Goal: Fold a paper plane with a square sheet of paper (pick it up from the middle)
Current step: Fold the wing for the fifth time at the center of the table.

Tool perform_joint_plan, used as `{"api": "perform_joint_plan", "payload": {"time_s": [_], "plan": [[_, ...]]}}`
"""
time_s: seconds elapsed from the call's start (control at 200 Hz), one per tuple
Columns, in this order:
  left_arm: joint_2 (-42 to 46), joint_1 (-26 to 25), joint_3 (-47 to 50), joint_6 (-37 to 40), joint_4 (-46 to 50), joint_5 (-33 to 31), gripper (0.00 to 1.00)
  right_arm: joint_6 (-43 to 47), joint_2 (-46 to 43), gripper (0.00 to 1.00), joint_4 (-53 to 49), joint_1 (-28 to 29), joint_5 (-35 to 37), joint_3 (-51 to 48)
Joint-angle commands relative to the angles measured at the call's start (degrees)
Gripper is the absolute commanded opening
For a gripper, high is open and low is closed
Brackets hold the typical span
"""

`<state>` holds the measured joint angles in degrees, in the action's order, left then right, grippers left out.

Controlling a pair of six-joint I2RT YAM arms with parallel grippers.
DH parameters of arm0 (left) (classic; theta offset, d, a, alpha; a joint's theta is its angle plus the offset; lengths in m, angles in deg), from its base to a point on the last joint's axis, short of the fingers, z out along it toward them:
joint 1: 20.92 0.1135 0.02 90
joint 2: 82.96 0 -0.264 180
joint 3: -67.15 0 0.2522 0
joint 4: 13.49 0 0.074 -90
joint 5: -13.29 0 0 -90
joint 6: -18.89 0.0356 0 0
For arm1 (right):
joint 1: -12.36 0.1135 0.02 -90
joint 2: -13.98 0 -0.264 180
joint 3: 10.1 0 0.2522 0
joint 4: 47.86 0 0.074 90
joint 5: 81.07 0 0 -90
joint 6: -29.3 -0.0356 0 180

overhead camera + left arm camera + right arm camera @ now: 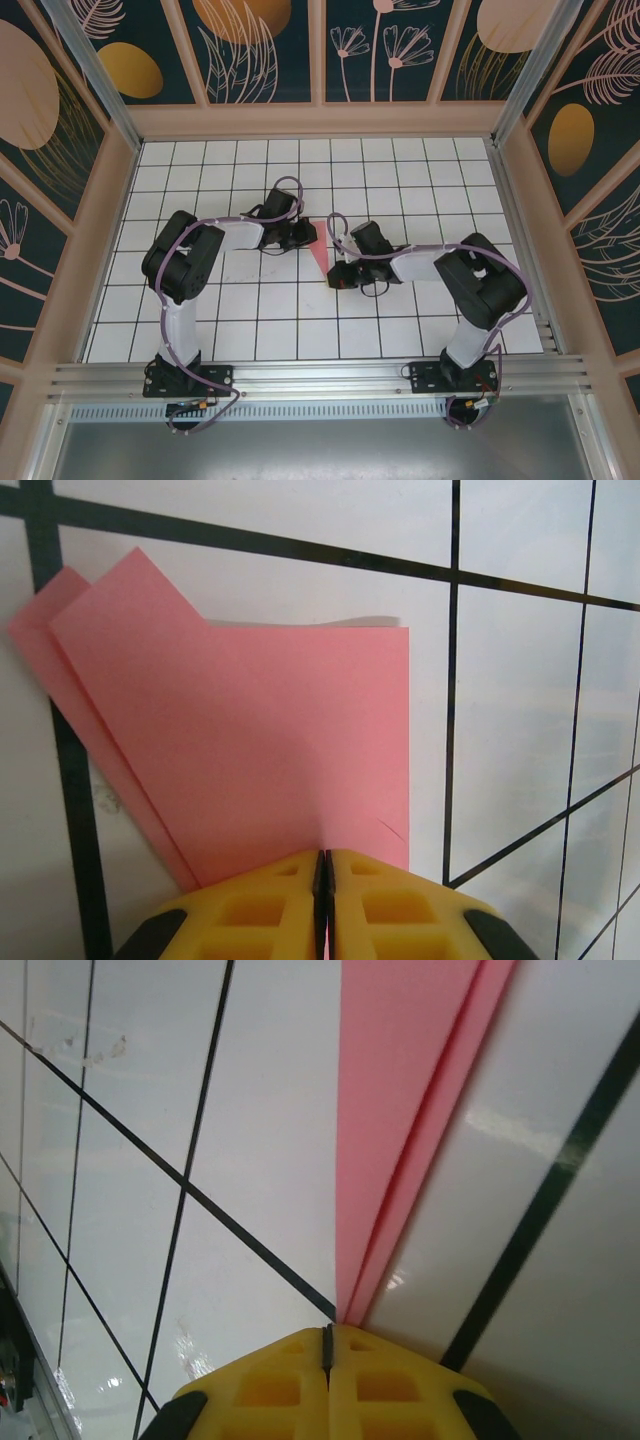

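Paper plane (318, 256): part-folded, flat on desk (250, 330), frame centre. Left hand (322, 865) clenched at broad end; right hand (327, 1335) clenched at tip. Step: creasing, apparently. Next: probably pressing the wing fold flat.

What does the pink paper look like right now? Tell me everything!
The pink paper is thin, plain and matte. It is folded into layered flaps that narrow to a point, like a half-made dart. It lies on the white gridded table. The shut left gripper meets its wide end, and the shut right gripper meets its pointed tip.
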<state>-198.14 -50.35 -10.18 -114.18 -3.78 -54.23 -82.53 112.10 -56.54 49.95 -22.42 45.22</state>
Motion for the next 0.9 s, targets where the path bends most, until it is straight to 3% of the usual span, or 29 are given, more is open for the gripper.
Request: {"api": "perform_joint_plan", "payload": {"time_s": [0.0, 0.15, 0.335, 0.57, 0.681, 0.791, 0.896], "plan": [[-3.1, 0.3, -0.1, 2.1, 3.8, -5.2, 0.14, -1.7, -5.4, 0.00, -3.7, -1.3, 4.8, 3.0], [1.9, 0.3, -2.2, 1.8, 4.1, -2.8, 0.19, -3.7, -11.1, 0.19, -1.6, -5.8, 10.5, 3.5], [6.6, 0.1, -3.4, 1.8, 8.0, -4.6, 0.26, 1.4, -15.0, 0.47, -4.0, -13.3, 20.5, 5.7], [8.9, -3.6, -7.7, 1.8, 20.8, -19.3, 0.42, -0.3, -16.9, 0.73, 1.3, -17.1, 24.3, 0.0], [7.5, -6.3, -11.1, 0.9, 26.8, -25.3, 0.49, -2.1, -17.3, 0.81, 3.8, -18.6, 24.9, -2.6], [4.2, -9.7, -16.5, 1.0, 32.6, -30.7, 0.55, -3.1, -16.9, 0.82, 4.2, -19.5, 25.0, -3.5], [0.9, -11.1, -20.5, 1.0, 35.5, -33.5, 0.55, -3.4, -16.4, 0.83, 4.4, -19.7, 24.7, -3.7]]}}
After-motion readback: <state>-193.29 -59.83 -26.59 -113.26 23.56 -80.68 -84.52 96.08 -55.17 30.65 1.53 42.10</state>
